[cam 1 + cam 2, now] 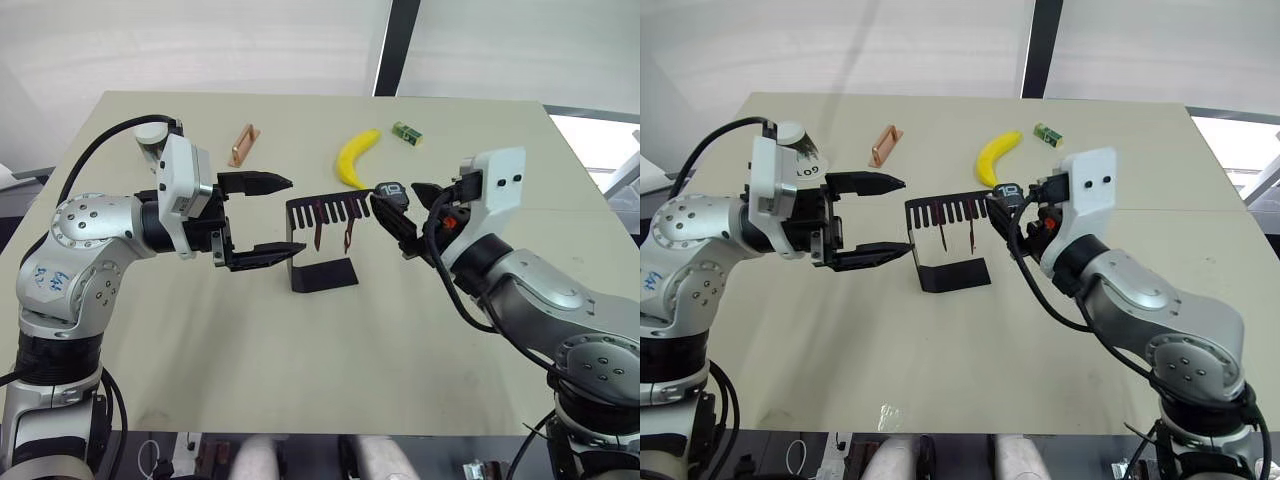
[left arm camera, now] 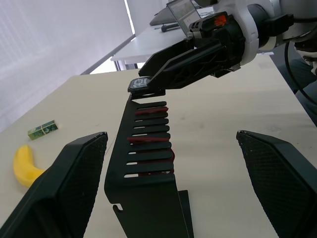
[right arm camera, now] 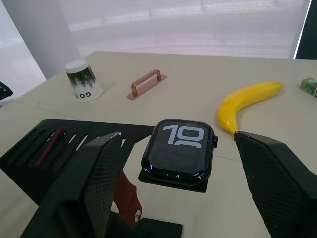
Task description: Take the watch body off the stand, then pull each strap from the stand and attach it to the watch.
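The black stand (image 1: 322,272) is at mid-table, its slotted top arm reaching toward my right arm. The watch body (image 3: 179,151), black with white digits, sits on the tip of that arm. My right gripper (image 3: 177,134) is open, with one finger (image 3: 96,178) on each side of the watch and a gap on both sides. Two maroon straps (image 1: 318,228) (image 1: 348,235) hang from the slots. My left gripper (image 1: 275,218) is open just left of the stand, level with the top arm, holding nothing. From the left wrist the stand (image 2: 148,178) lies between its fingers.
A banana (image 1: 355,158) and a small green block (image 1: 407,132) lie behind the stand. A copper handle (image 1: 243,145) lies at the back left, and a white cup (image 1: 800,150) stands behind my left arm. The table's front half is bare.
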`<control>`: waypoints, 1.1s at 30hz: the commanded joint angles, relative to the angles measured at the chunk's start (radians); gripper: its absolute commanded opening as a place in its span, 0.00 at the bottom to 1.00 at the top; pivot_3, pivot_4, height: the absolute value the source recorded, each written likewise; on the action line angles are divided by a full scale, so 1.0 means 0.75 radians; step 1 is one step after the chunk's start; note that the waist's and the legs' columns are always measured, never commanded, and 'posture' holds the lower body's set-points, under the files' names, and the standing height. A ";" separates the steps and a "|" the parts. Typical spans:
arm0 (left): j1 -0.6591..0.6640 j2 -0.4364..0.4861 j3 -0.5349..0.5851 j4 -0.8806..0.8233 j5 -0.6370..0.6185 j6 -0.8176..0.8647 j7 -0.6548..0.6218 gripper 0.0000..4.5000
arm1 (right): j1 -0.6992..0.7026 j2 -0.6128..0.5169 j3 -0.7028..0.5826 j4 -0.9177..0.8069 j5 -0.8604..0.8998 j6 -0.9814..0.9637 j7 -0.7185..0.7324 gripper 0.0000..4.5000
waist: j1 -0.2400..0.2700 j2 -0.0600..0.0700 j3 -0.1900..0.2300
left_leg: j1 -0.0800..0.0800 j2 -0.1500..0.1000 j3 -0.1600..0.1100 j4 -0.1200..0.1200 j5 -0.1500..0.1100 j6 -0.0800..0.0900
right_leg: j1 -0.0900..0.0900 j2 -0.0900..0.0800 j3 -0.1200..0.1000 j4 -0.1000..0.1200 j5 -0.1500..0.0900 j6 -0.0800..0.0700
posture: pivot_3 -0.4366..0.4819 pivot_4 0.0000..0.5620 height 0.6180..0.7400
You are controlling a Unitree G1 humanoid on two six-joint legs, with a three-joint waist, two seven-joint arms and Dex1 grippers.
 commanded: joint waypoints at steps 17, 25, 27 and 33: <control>-0.028 0.004 0.024 -0.043 -0.008 -0.002 0.039 1.00 | -0.024 0.022 -0.003 -0.005 -0.066 0.028 0.055 0.66 | 0.000 0.000 0.000 | 0.000 0.000 0.000 0.000 0.000 0.000 | 0.000 0.000 0.000 0.000 0.000 0.000 | 0.48 0.27 1.00; -0.010 0.004 0.028 -0.061 -0.002 -0.007 0.064 1.00 | -0.035 0.010 -0.008 0.005 -0.087 0.049 0.109 0.66 | 0.000 0.000 0.000 | 0.000 0.000 0.000 0.000 0.000 0.000 | 0.000 0.000 0.000 0.000 0.000 0.000 | 0.48 0.27 1.00; -0.006 0.004 0.027 -0.064 -0.002 -0.009 0.068 1.00 | -0.042 0.008 -0.011 0.004 -0.093 0.054 0.120 0.66 | 0.000 0.000 0.000 | 0.000 0.000 0.000 0.000 0.000 0.000 | 0.000 0.000 0.000 0.000 0.000 0.000 | 0.48 0.27 1.00; -0.006 0.001 0.022 -0.063 0.002 -0.013 0.076 1.00 | -0.060 0.007 -0.023 0.000 -0.113 0.057 0.144 0.66 | 0.000 0.000 0.000 | 0.000 0.000 0.000 0.000 0.000 0.000 | 0.000 0.000 0.000 0.000 0.000 0.000 | 0.48 0.27 1.00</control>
